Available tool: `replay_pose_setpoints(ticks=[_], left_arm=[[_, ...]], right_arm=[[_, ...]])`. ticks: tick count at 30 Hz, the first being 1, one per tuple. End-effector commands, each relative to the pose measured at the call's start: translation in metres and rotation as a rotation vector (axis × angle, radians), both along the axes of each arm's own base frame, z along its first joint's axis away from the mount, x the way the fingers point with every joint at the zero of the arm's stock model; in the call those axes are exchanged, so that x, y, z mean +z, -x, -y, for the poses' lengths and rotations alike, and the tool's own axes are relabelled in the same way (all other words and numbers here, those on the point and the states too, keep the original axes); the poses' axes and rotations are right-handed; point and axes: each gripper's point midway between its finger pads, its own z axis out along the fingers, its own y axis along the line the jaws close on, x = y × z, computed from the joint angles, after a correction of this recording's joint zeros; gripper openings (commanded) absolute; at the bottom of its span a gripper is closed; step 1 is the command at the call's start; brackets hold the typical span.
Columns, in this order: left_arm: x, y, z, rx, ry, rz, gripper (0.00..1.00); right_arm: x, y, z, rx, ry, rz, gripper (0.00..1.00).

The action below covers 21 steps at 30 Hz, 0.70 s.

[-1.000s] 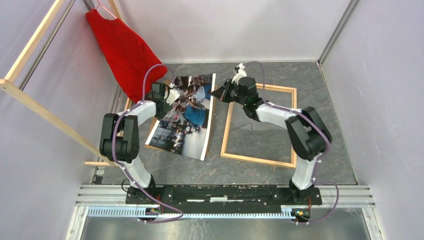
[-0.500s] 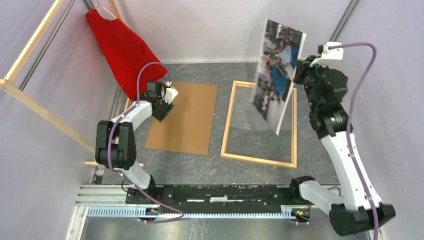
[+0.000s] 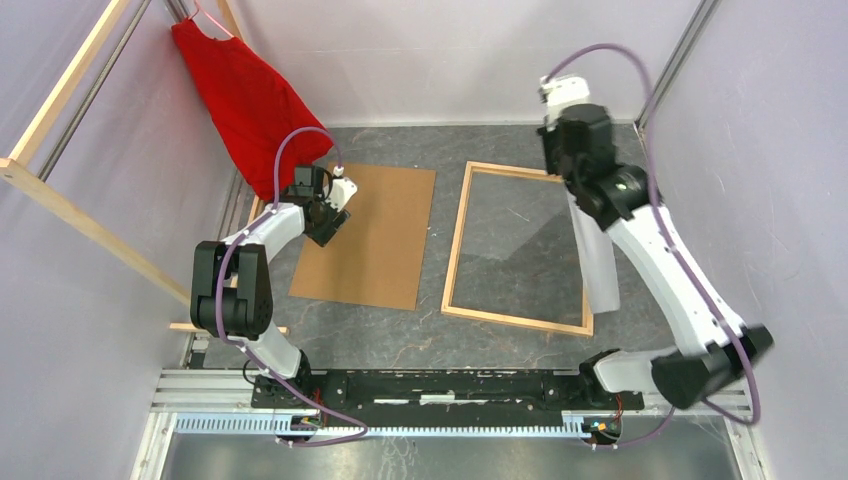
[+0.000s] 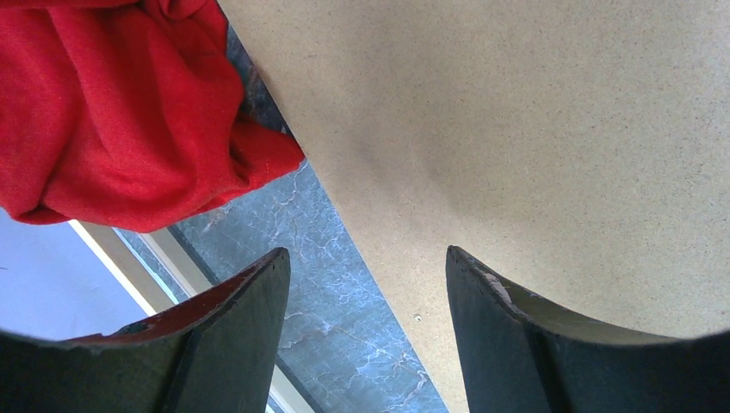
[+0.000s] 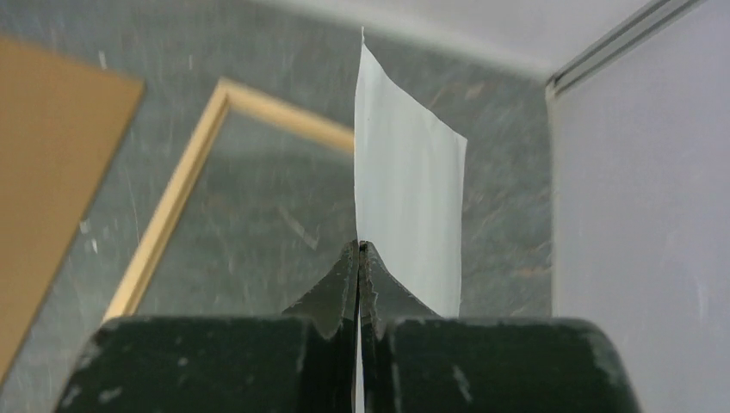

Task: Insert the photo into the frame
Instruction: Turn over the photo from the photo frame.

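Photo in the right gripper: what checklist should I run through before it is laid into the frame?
1. Right gripper shut on the photo's edge: ok.
2. Photo lined up flat over the frame: not ok; it hangs upright near the frame's right rail.
3. Frame opening free of things: ok; only bare table shows inside it.
4. Printed side facing the right way: cannot tell; only the white back shows.
5. Left gripper clear of the frame: ok; it is open over the brown board, off to the side.
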Motion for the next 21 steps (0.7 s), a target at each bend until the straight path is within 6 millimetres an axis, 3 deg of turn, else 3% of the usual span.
replay_pose_setpoints(ticks=[1, 5, 8, 10, 13, 16, 21], left_arm=[[0.013, -0.007, 0.007, 0.032, 0.060, 0.071, 0.74], [0.011, -0.006, 0.007, 0.030, 0.061, 0.078, 0.74], [0.010, -0.006, 0.007, 0.032, 0.063, 0.081, 0.74], [0.010, -0.005, 0.006, 0.032, 0.061, 0.084, 0.74], [0.008, -0.002, 0.004, 0.029, 0.049, 0.083, 0.74], [0.005, 0.001, 0.002, 0.031, 0.038, 0.077, 0.96], [0.003, 0.003, 0.002, 0.027, 0.034, 0.069, 0.97]], right_arm=[[-0.074, 0.016, -0.002, -0.024, 0.079, -0.268, 0.00], [-0.122, 0.019, -0.046, 0.061, -0.187, -0.348, 0.00], [-0.156, 0.021, -0.056, -0.004, -0.336, -0.432, 0.00], [-0.168, 0.016, -0.067, 0.017, -0.482, -0.452, 0.00], [-0.178, 0.006, -0.070, -0.004, -0.711, -0.430, 0.00], [-0.184, -0.003, -0.068, -0.097, -0.816, -0.392, 0.00], [-0.183, -0.025, -0.064, -0.243, -0.898, -0.312, 0.00]])
